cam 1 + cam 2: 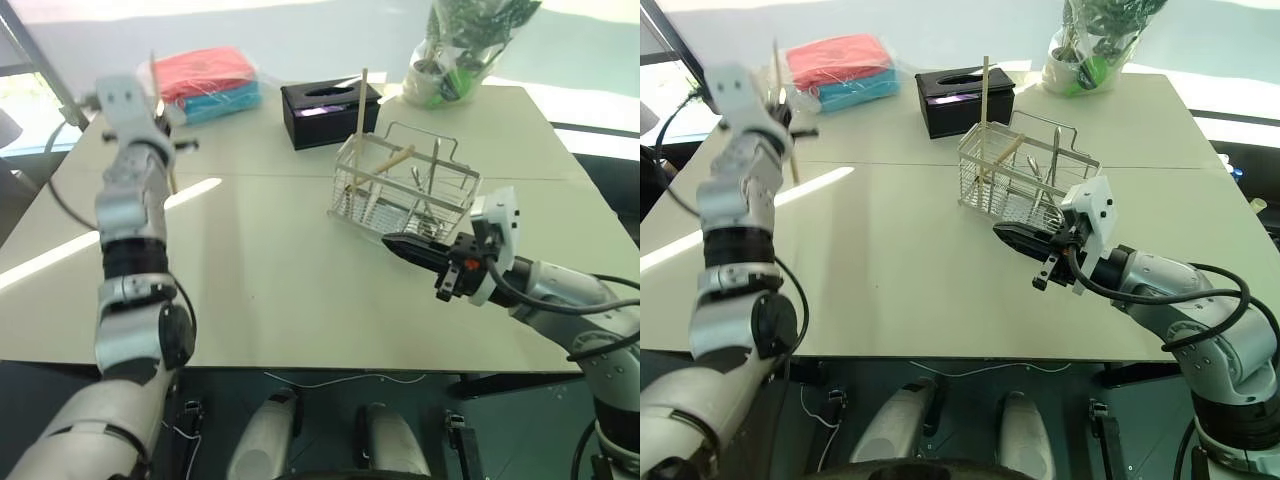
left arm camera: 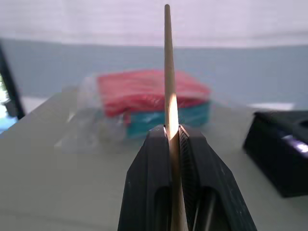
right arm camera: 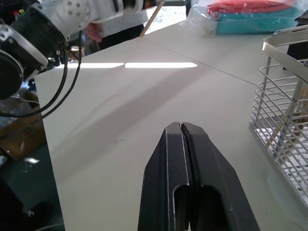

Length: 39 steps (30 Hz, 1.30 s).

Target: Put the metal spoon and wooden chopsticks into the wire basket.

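One chopstick [image 2: 169, 110] is pinched upright in the left gripper [image 2: 172, 132], raised over the table's [image 1: 260, 270] far-left area, near the red and teal packs [image 1: 208, 80] at the far edge. The other chopstick [image 1: 361, 110] stands in the basket [image 1: 400, 190], which sits right of centre, just in front of the black box [image 1: 325, 110]; spoon [image 1: 433, 180] leans inside it too. Right gripper [image 3: 185, 139] has its fingers pressed together with nothing in them, just beside the basket's near side. Bagged plant [image 1: 455, 50] at far-right corner.
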Available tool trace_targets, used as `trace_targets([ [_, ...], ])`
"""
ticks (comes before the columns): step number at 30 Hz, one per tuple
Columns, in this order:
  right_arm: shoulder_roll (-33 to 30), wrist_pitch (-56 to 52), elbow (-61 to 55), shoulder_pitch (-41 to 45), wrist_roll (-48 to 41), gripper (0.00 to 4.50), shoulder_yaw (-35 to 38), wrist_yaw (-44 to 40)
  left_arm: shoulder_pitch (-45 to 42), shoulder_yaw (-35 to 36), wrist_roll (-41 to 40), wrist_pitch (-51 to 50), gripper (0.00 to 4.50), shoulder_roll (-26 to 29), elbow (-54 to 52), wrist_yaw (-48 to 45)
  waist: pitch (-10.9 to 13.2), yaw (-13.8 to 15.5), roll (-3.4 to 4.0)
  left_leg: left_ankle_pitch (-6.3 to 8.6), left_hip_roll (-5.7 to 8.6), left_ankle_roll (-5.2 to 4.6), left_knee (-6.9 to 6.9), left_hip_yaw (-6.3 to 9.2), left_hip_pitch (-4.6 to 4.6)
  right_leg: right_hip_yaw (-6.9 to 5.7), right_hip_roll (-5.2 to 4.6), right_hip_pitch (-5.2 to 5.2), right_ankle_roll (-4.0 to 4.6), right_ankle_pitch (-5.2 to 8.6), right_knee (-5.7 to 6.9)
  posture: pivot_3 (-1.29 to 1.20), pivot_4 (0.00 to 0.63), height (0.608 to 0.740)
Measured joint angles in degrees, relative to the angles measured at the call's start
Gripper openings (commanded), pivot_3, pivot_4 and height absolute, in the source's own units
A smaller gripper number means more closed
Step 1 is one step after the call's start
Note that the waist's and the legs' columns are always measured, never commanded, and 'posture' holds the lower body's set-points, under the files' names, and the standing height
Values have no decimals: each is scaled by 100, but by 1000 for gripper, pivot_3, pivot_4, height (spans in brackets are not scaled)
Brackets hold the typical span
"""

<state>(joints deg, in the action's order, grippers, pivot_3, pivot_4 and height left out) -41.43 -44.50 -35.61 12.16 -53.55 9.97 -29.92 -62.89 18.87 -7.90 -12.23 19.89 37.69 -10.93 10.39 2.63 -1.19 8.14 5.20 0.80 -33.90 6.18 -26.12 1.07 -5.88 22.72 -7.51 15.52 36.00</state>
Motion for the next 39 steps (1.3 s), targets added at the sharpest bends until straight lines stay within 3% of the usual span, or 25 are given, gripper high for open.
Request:
trace_targets([
  [7,35,145,-89,-131,170,0,421,429,-349,119,-1081,1814,28,-858,1243,-2280,4,-78,-1,-13,-11,-9,-5,2,-32,-1,10,45,-14,-8,24,0,150,740],
  [15,307,331,-584,-542,264,0,1085,1188,-1114,489,-2032,2254,28,-1282,1938,-3897,3,-80,0,-14,-10,-12,-16,4,-29,-3,12,34,-16,-9,25,0,150,740],
  [28,653,452,-1155,-1036,265,0,1183,1891,-1685,695,-2411,2343,28,-1958,2753,-4396,3,-71,0,-14,-12,-14,-24,8,-27,-5,20,29,-27,-14,27,0,150,740],
  [39,777,579,-1378,-1258,231,0,1186,2251,-1639,594,-1993,3157,28,-2342,3130,-4167,2,-56,1,-15,-12,-14,-26,9,-21,-5,21,21,-27,-15,27,0,150,740],
])
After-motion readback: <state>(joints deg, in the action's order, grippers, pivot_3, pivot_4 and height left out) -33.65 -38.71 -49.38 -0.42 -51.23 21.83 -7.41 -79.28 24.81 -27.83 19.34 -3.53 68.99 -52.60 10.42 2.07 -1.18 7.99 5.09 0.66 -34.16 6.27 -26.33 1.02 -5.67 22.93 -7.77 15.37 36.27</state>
